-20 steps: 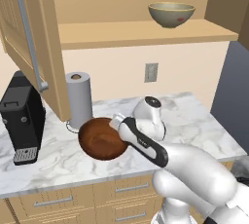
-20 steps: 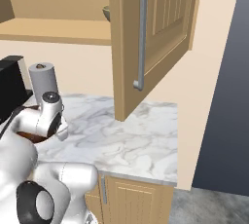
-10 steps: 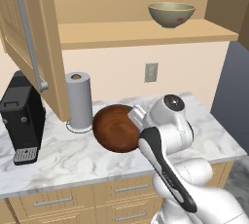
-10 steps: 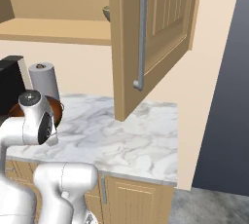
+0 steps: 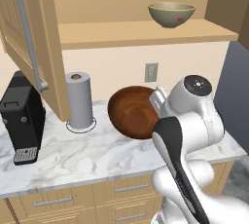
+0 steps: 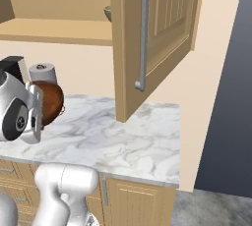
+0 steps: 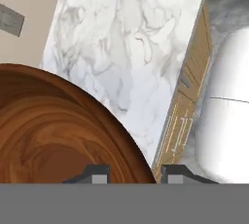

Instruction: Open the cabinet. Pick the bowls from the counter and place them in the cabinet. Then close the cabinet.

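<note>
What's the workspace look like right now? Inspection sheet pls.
Surface: white marble counter over wood drawers.
Job's things: cabinet open, both doors swung out; pale bowl on its shelf; brown bowl tilted on edge, off the counter.
Clutter: paper towel roll and black coffee machine at the back left.
Grippers: pincer shut on the brown bowl's rim.
Cables: nothing seen.
Surroundings: wall outlet behind the bowl, beige wall, dark wall to the right.
</note>
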### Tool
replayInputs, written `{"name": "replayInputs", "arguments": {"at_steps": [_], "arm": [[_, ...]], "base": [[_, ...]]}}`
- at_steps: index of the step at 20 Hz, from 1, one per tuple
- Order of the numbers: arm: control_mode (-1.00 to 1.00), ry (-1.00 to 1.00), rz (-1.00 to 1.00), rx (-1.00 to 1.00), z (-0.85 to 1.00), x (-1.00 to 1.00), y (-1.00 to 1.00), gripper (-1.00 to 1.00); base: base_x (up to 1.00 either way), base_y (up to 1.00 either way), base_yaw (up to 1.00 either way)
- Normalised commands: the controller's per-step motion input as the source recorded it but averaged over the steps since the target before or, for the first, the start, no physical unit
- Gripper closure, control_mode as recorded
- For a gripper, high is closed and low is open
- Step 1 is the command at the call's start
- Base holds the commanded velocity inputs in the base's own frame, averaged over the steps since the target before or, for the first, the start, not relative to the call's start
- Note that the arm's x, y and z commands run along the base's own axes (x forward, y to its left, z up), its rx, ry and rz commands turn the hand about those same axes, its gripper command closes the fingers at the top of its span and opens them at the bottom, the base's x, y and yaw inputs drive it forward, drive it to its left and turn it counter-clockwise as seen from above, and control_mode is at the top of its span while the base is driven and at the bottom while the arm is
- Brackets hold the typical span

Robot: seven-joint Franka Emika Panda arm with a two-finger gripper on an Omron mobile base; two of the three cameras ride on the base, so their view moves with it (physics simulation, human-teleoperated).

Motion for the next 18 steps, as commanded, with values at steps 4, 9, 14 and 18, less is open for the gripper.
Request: {"name": "replayInputs", "arguments": {"at_steps": [4, 9, 14, 18], "arm": [[-1.00, 0.03, -0.12, 0.11, 1.00, -0.89, -0.06, 1.00], [-1.00, 0.01, -0.09, 0.06, 1.00, -0.65, -0.18, 1.00], [-1.00, 0.01, -0.03, 0.02, 0.96, -0.13, -0.26, 1.00], [-1.00, -0.05, -0.01, 0.00, 0.69, 0.00, -0.01, 1.00]], "base": [[0.00, 0.00, 0.00], [0.00, 0.00, 0.00], [0.00, 0.00, 0.00], [0.00, 0.00, 0.00]]}}
